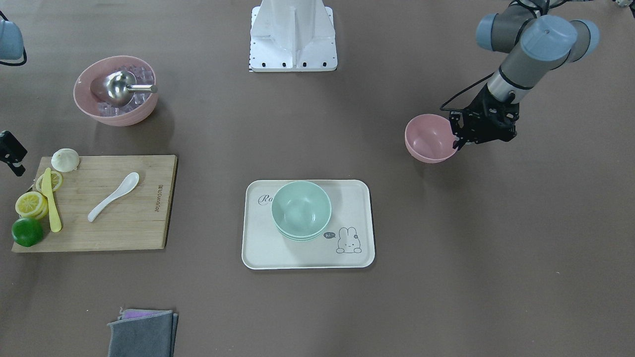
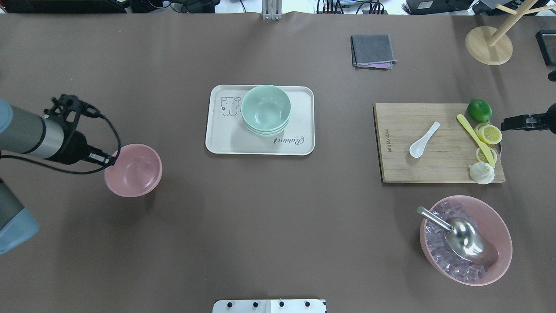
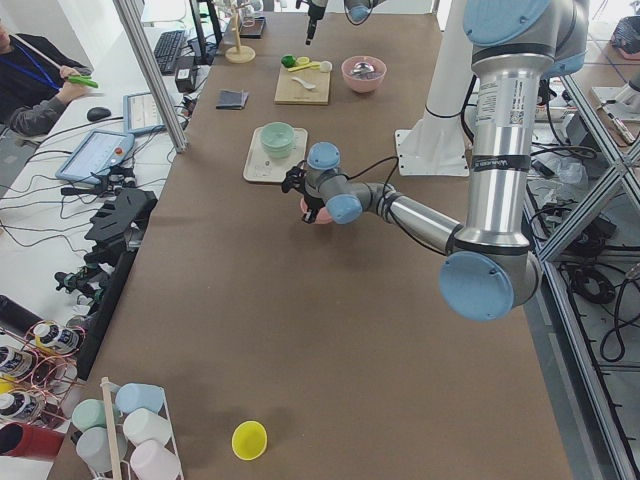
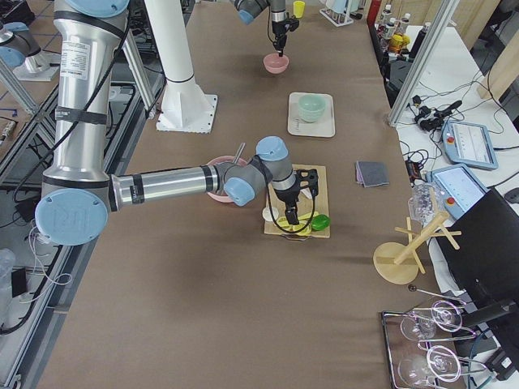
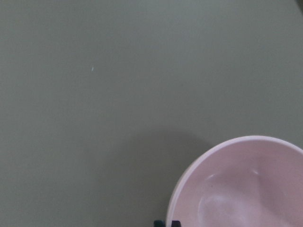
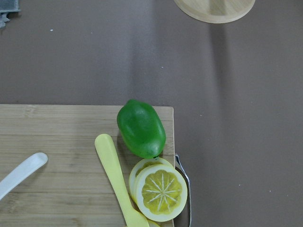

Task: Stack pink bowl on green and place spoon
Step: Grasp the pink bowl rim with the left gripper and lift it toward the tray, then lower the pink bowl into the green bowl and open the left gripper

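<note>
The left fingers (image 2: 105, 158) pinch the rim of the pink bowl (image 2: 134, 170), well apart from the green bowls (image 2: 265, 107) on the tray (image 2: 217, 139). The spoon (image 2: 423, 140) lies on the board (image 2: 438, 167) on the desk (image 2: 278, 226). The right fingers (image 2: 510, 124) hang beside the board; I cannot tell whether they are spread or pressed together

bright, even light from above. soft shadows lie beside the pink bowl (image 1: 429, 139) and the green bowls (image 1: 301, 208). glare on the metal scoop (image 2: 467, 241). the left wrist view is dimmer, greenish and slightly soft.
</note>
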`<move>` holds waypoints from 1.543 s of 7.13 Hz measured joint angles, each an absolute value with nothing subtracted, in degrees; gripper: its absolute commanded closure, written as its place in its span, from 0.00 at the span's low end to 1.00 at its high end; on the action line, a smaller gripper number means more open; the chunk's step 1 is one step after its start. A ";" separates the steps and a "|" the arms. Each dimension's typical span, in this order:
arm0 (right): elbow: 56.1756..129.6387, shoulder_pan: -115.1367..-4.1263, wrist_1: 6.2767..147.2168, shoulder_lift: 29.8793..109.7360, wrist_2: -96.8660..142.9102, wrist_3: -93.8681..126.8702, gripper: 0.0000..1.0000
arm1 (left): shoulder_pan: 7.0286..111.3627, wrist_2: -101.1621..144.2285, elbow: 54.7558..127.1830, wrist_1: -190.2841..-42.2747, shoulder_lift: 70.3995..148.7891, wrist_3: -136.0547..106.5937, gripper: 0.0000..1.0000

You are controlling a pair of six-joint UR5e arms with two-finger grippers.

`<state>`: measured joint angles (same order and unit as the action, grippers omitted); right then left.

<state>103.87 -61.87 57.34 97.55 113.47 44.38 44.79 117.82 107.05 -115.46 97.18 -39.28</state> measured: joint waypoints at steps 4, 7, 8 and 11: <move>103.70 -61.80 57.20 97.37 113.47 44.38 0.00 | 44.62 117.88 97.00 -97.11 126.17 -47.08 1.00; 103.59 -61.79 57.09 97.30 113.47 44.38 0.00 | 44.27 117.55 81.62 -100.77 139.44 -50.49 1.00; 103.59 -61.79 57.11 97.30 113.47 44.38 0.00 | 44.20 117.47 77.39 -103.41 141.60 -51.42 1.00; 103.62 -61.79 57.09 97.24 113.47 44.38 0.00 | 43.70 116.85 74.08 -105.76 142.57 -51.91 1.00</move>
<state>103.62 -61.79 57.09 97.24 113.47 44.38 43.70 116.85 74.08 -105.76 142.57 -51.91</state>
